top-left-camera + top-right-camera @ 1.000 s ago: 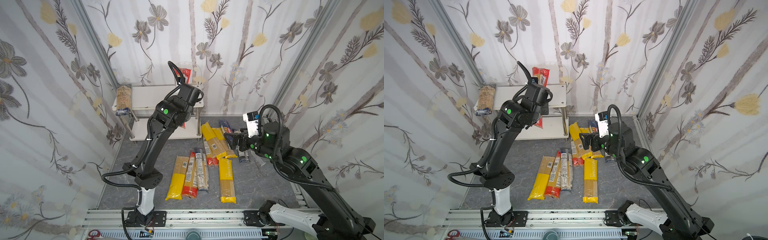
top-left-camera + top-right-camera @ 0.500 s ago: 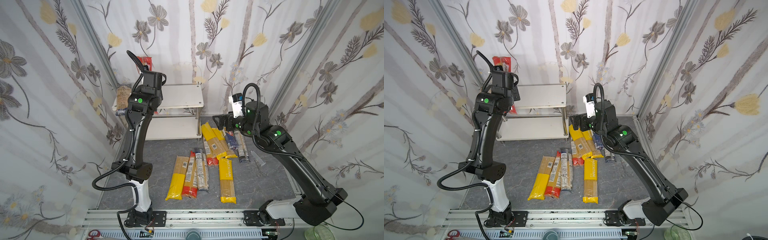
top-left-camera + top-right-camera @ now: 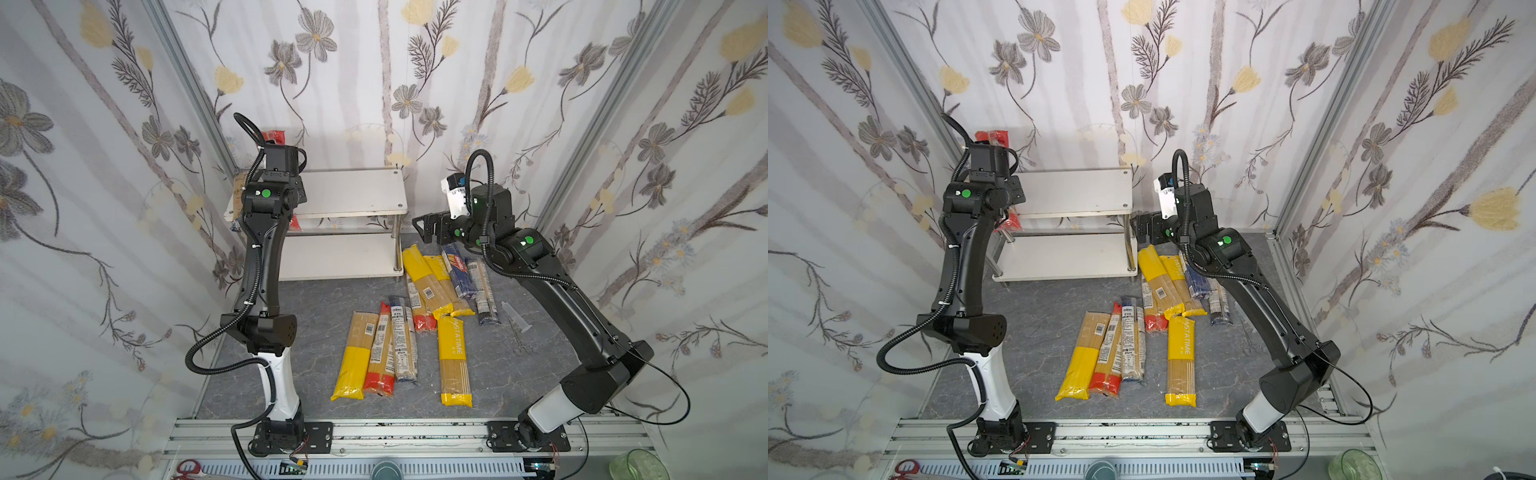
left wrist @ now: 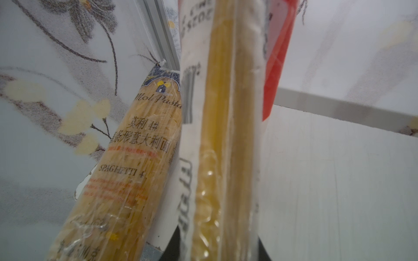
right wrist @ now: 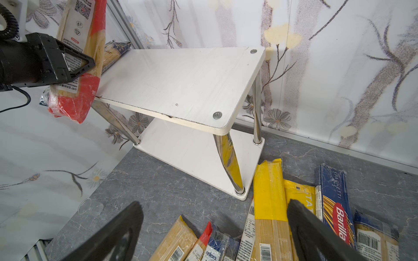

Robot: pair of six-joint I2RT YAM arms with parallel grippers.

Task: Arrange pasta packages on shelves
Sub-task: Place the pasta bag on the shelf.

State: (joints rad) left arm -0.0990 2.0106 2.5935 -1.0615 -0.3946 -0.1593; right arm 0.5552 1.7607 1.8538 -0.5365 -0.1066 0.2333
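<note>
My left gripper (image 5: 78,65) is pinched tight around the middle of a red-ended packet (image 5: 72,101). The packet stands nearly upright at the left end of the shelves (image 3: 340,253), and its lower red end hangs just beside the near left corner of the top board (image 3: 353,195). A tan packet (image 4: 140,158) lies along that same left end of the board, just beside the one I hold. My right gripper (image 3: 424,228) is spread wide and empty above the loose packets (image 3: 455,353) on the grey table (image 3: 316,316), right of the shelves.

The trouble I foresee is in laying my packet flat. As I tip it over, the low end may catch the board's edge and jam, or lever the slick plastic out of my grip. If I swing it too far left, I may shove the tan packet, which seems to overhang the left edge, and knock it off. If I squeeze harder to stop a slip, I may snap the strands.
</note>
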